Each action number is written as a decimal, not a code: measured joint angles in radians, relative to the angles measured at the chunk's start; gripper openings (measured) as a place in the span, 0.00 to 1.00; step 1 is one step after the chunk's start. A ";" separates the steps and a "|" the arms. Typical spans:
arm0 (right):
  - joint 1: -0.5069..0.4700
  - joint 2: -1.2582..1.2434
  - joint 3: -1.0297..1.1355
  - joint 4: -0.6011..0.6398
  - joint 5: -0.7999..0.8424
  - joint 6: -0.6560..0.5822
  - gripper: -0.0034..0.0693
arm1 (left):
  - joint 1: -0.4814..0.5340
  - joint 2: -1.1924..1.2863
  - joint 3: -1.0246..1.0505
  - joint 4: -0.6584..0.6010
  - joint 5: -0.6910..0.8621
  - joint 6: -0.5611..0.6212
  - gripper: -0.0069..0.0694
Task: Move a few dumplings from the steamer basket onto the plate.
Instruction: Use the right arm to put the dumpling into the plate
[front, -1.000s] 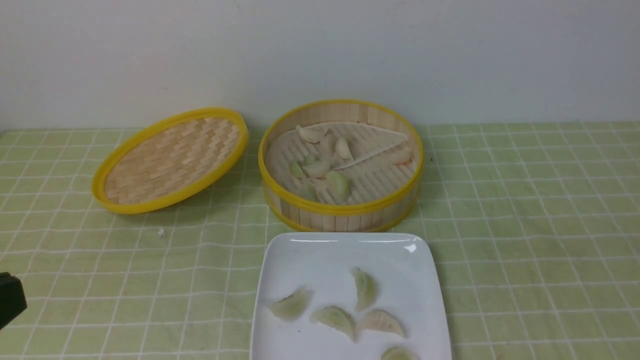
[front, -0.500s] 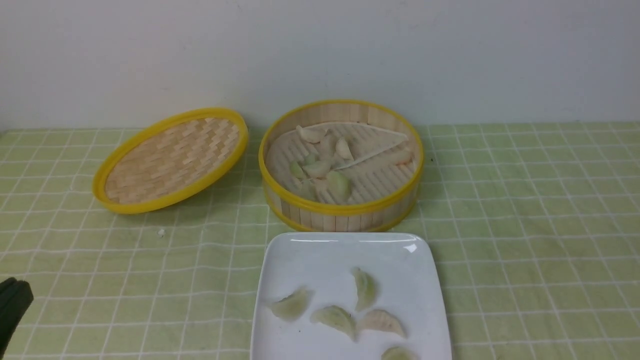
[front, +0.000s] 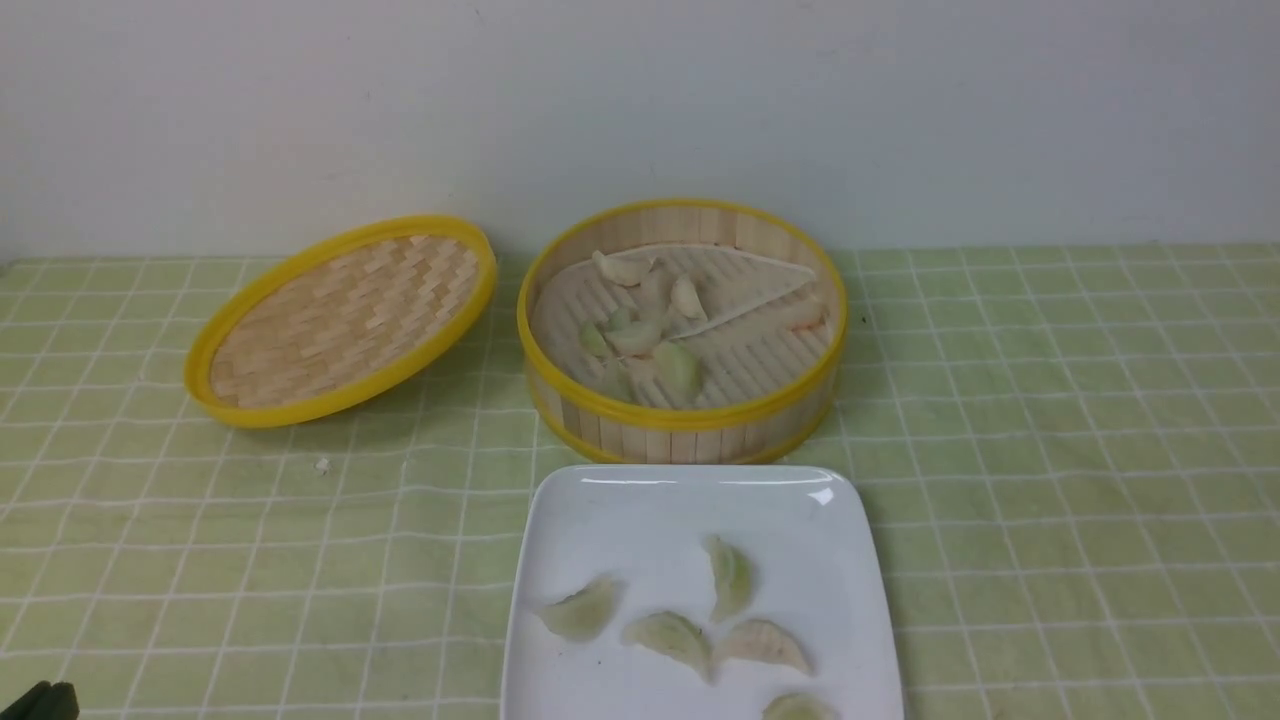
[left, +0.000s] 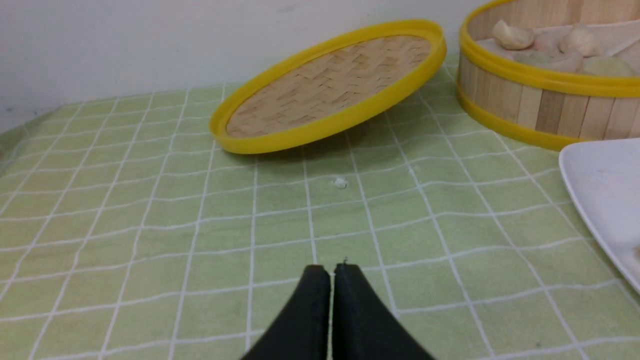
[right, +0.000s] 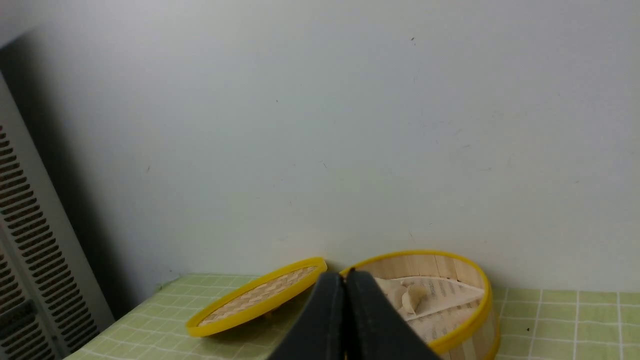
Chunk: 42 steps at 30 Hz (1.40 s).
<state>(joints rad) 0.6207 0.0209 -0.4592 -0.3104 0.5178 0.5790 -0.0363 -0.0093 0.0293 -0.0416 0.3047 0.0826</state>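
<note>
The steamer basket (front: 690, 415) stands at the table's middle back and holds several dumplings (front: 640, 335) on a folded white liner. The white plate (front: 620, 510) lies in front of it with several pale green dumplings (front: 670, 635) on it. My left gripper (left: 330, 272) is shut and empty, low over the cloth at the front left; only its tip (front: 40, 702) shows in the front view. My right gripper (right: 345, 277) is shut and empty, raised, with the basket (right: 465, 330) beyond it. It is out of the front view.
The shallow woven lid (front: 345, 320) with a yellow rim leans tilted left of the basket. A small white crumb (front: 322, 465) lies on the green checked cloth in front of it. A wall runs behind the table. A slatted white panel (right: 25, 250) stands at the far left.
My left gripper has sunk lower at the front left corner and has nearly left the front view. Dumplings, basket, plate and lid have not moved.
</note>
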 joint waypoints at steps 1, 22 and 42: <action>0.000 0.000 0.000 0.000 0.000 0.000 0.03 | 0.003 0.000 0.000 -0.001 0.007 0.000 0.08; 0.000 0.000 0.000 0.000 0.000 0.009 0.03 | 0.016 0.000 0.000 -0.004 0.072 0.000 0.08; 0.000 0.000 0.000 0.286 -0.069 -0.405 0.03 | 0.016 0.000 0.000 -0.004 0.072 0.000 0.08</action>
<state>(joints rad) 0.6207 0.0209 -0.4592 -0.0249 0.4491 0.1742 -0.0202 -0.0093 0.0293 -0.0453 0.3764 0.0826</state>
